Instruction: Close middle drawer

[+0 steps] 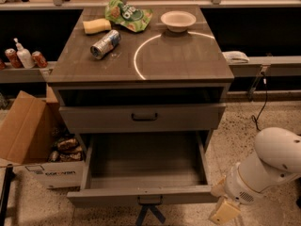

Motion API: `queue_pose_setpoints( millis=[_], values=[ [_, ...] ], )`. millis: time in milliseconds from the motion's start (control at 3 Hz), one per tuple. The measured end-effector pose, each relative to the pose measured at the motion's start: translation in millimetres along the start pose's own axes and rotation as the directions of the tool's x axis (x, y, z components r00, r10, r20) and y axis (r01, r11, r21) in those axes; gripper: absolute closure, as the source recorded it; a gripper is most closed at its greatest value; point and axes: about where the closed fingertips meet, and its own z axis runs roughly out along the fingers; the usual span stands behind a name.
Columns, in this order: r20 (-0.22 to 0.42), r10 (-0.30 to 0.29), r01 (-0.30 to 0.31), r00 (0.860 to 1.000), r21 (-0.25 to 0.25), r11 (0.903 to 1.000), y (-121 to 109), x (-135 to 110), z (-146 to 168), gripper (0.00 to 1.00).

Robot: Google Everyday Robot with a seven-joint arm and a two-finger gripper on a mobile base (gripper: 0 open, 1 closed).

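Observation:
The middle drawer [141, 195] of the grey-brown cabinet is pulled far out. Its deep box is empty, and its low front with a small dark handle [149, 200] faces me at the bottom of the view. Above it, the taller-fronted top drawer [141, 117] stands slightly out, with a dark gap over it. The lowest drawer is hidden beneath. My gripper [223, 205] hangs from the white arm [275, 160] at the bottom right. It is just beside the right end of the middle drawer's front, near floor level, and I cannot tell whether it touches.
The cabinet top [183, 60] holds a lying can [105, 44], a yellow sponge [97, 26], a green chip bag [128, 14] and a white bowl [178, 20]. An open cardboard box [28, 135] stands on the floor at left. A cable [260, 102] hangs at right.

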Motion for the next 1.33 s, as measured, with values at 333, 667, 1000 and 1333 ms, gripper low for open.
queue_pose_setpoints(
  millis=[333, 667, 1000, 1333],
  values=[
    [-0.049, -0.001, 0.002, 0.999, 0.021, 0.9998, -16, 6, 21, 0.66],
    [-0.055, 0.001, -0.001, 0.998, 0.002, 1.0, -40, 15, 45, 0.87],
    [-0.055, 0.018, -0.02, 0.998, -0.047, 0.9987, -58, 27, 81, 1.0],
    [-0.07, 0.027, -0.032, 0.997, -0.072, 0.9968, -58, 33, 106, 1.0]
  ],
)
